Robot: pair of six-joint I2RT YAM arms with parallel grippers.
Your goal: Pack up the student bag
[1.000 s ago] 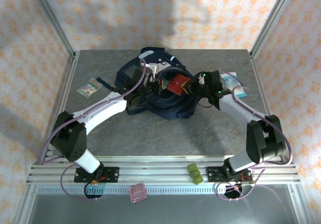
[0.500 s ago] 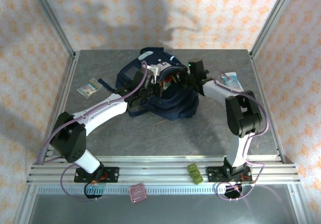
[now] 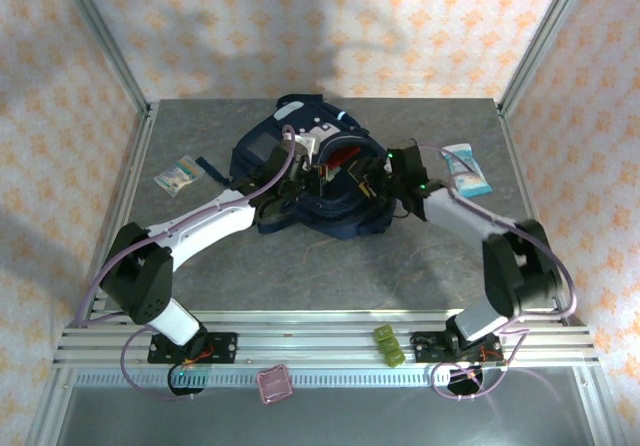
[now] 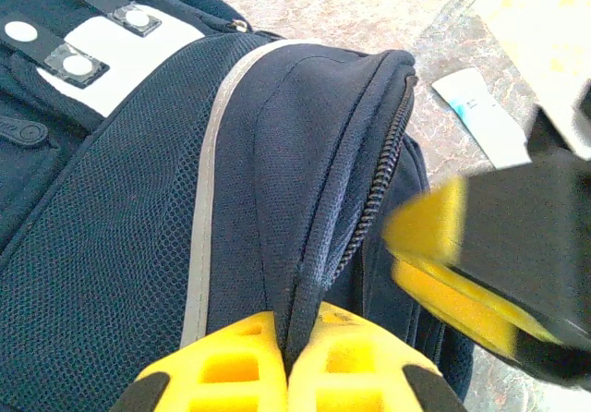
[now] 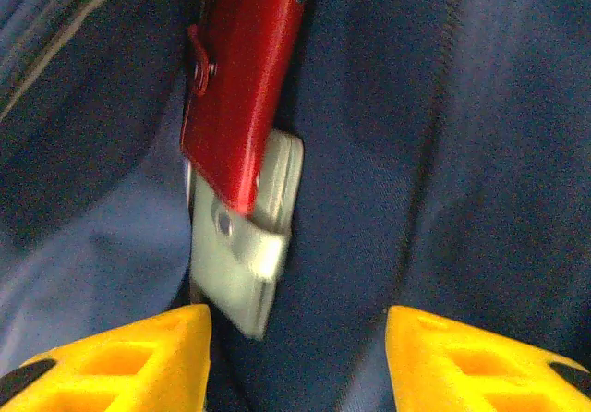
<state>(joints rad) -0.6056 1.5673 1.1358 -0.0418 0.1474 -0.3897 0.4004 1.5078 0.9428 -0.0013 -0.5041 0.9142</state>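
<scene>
The student bag lies at the middle back of the table, navy with white and grey trim, its main opening held up. My left gripper is shut on a fold of the bag's zipper rim. My right gripper stands open over the opening, nothing between its fingers. Inside the bag a red case rests on a pale grey case, just beyond my right gripper. A blurred yellow finger of the right gripper shows in the left wrist view beside the bag.
A small clear packet lies at the table's left. A white and teal packet lies at the right, past the right arm. A green object and a pink square sit on the front rail.
My right gripper held the red case over the bag a second ago; it has since opened, and the case now lies inside. The left gripper has kept its hold.
</scene>
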